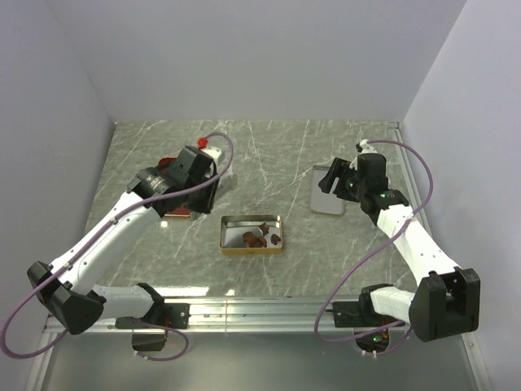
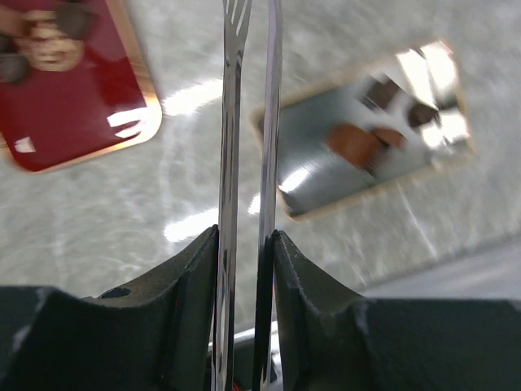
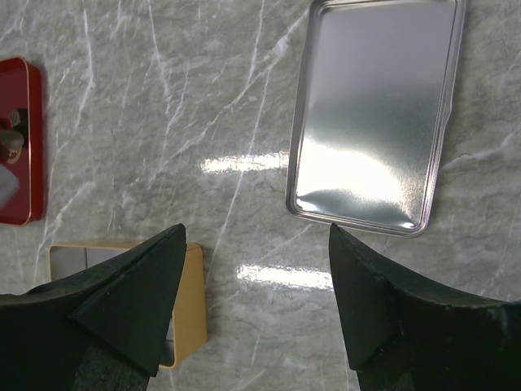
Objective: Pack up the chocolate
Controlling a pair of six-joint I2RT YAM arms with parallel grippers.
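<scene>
Several dark brown lumps of chocolate (image 1: 262, 236) lie in the open gold tin (image 1: 228, 244) at the middle of the table. In the left wrist view more chocolate (image 2: 45, 37) sits blurred on a red tin (image 2: 73, 106), and the gold tin (image 2: 326, 175) with its chocolate (image 2: 358, 142) lies to the right. My left gripper (image 2: 247, 236) is shut on a pair of thin metal tongs (image 2: 229, 122), whose two blades point out over the marble between the two tins. My right gripper (image 3: 256, 244) stands open and empty above bare marble, beside a silver lid (image 3: 374, 114).
The left arm (image 1: 122, 220) covers most of the red tin (image 1: 177, 213). The silver lid (image 1: 327, 191) lies flat at the right, under the right gripper (image 1: 338, 181). White walls close in the marble table on three sides. A metal rail runs along the near edge.
</scene>
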